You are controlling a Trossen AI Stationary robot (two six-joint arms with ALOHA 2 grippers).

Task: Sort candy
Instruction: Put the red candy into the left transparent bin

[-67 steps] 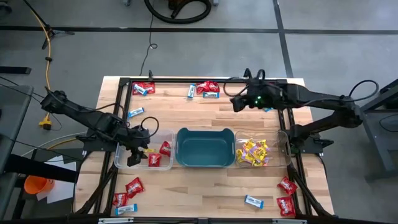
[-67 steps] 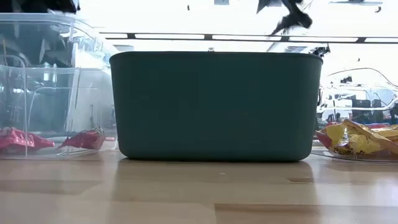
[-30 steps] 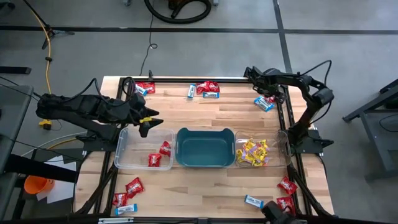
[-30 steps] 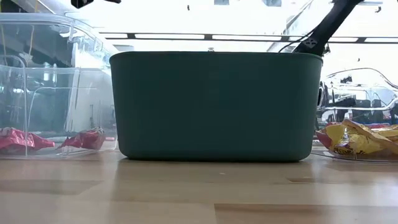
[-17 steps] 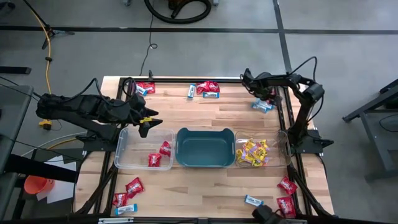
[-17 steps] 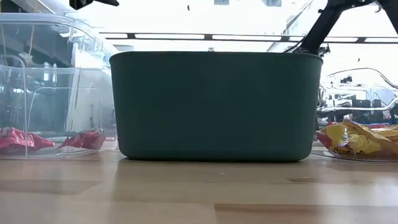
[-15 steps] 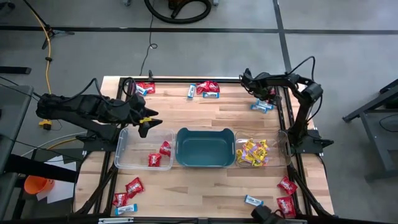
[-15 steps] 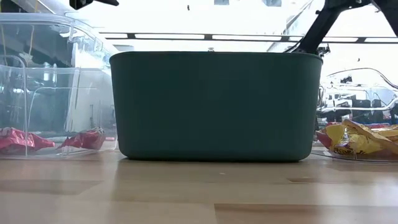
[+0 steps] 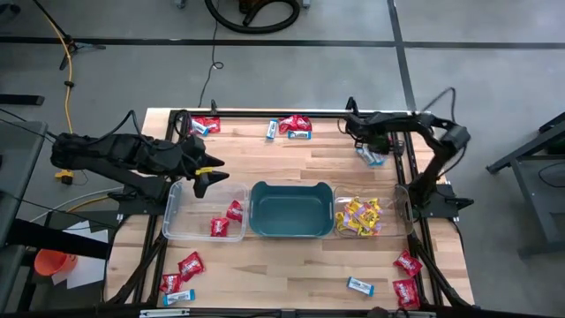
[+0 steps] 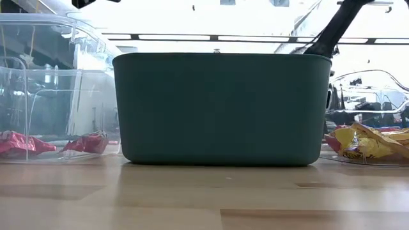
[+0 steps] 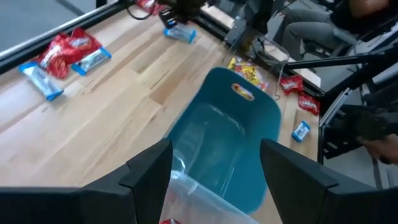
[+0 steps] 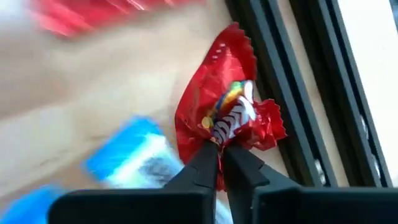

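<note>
My right gripper is at the table's far right, by the black frame rail, shut on a glossy red candy packet. Blue-and-white packets lie beside it, one showing in the right wrist view. My left gripper is open and empty above the far edge of the left clear bin; its wide-spread fingers frame the teal tub. Red packets lie in the left bin and yellow packets in the right clear bin. My right gripper pinches the red packet's crimped edge between its two fingertips. The rest of the packet spreads out beyond the fingers. I cannot tell whether the packet is clear of the table.
The teal tub stands between the two clear bins. Loose red and blue packets lie along the far edge, at the near left and at the near right. A black frame rail runs beside the right gripper.
My right gripper has moved down and out to the far right corner. The blue-and-white packets beside it have slid slightly toward the near edge. My left arm has moved up and across.
</note>
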